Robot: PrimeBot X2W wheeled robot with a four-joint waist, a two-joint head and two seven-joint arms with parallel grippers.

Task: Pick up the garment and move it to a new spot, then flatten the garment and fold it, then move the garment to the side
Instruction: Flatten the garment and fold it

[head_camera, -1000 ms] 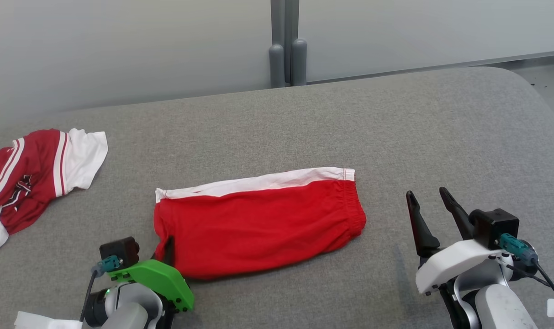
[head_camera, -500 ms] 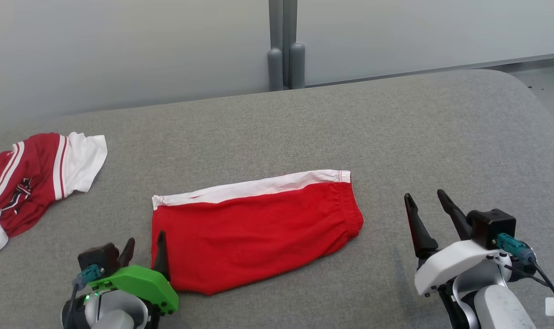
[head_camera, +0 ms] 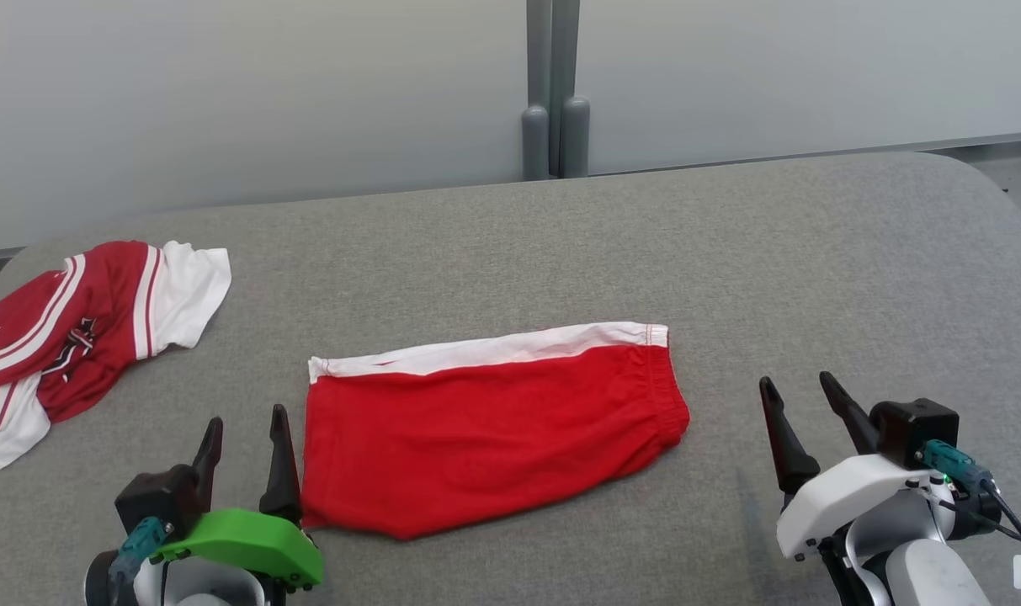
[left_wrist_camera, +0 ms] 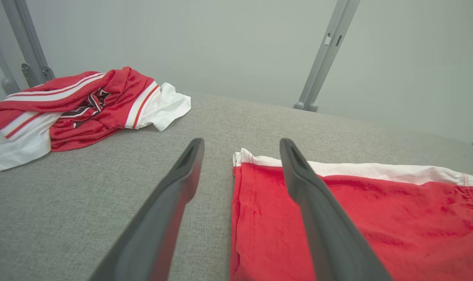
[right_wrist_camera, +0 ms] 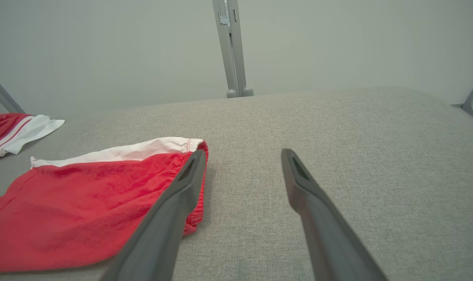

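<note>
Red shorts with a white side stripe (head_camera: 485,429) lie folded flat in the middle of the grey table (head_camera: 729,252); they also show in the left wrist view (left_wrist_camera: 376,218) and the right wrist view (right_wrist_camera: 92,203). My left gripper (head_camera: 245,425) stands open just left of the shorts' left edge, holding nothing, its fingers (left_wrist_camera: 318,210) above the bare table. My right gripper (head_camera: 796,391) is open too, a little to the right of the waistband and apart from it.
A second red and white garment (head_camera: 72,328) lies crumpled at the table's far left. A grey post (head_camera: 552,93) stands behind the table's back edge against the wall. Bare grey surface stretches to the right and behind the shorts.
My left gripper has let go of the shorts' lower left corner, opened and drawn back to the left. The camera has shifted slightly. The right gripper has stayed put.
</note>
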